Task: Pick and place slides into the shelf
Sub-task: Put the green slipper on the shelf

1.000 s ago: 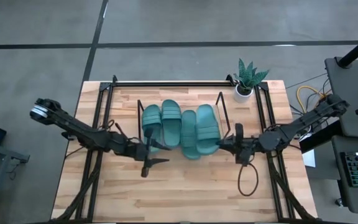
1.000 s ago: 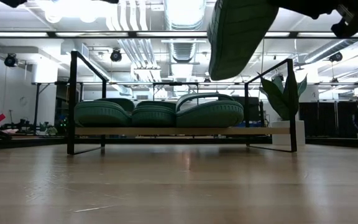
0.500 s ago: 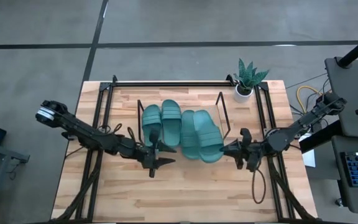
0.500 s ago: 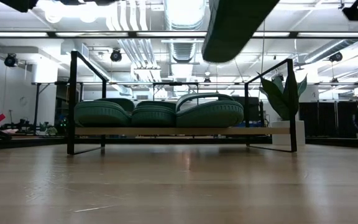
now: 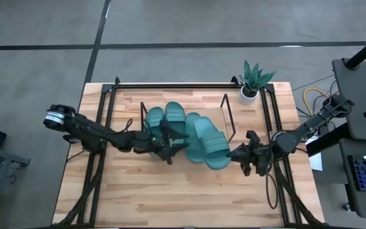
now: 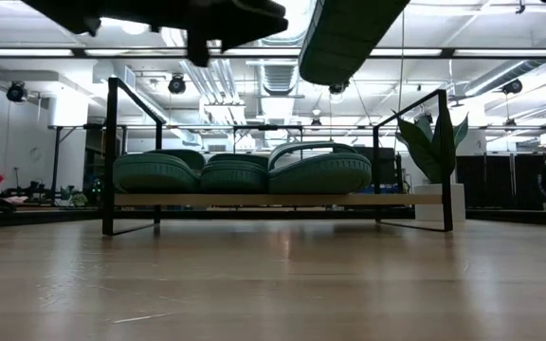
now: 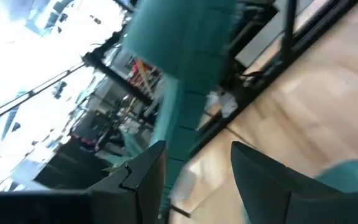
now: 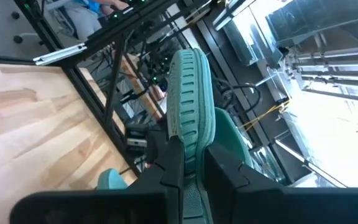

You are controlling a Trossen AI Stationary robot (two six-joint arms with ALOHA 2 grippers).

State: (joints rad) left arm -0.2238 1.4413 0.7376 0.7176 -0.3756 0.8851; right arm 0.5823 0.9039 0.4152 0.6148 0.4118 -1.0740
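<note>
Now my right gripper point(image 5: 236, 153) has jaws clamped on edge of fourth slide point(image 5: 210, 144), held in air at shelf's point(image 5: 226, 108) right end, tilted. Three slides point(image 6: 240, 173) lie on shelf base. My left gripper point(image 5: 176, 146) hovers over shelf front, jaws parted, empty. Potted plant point(image 5: 253, 81) at counter point(image 5: 170, 197) corner.

No text, label, brand, number or sign can be read on anything shown in these views
</note>
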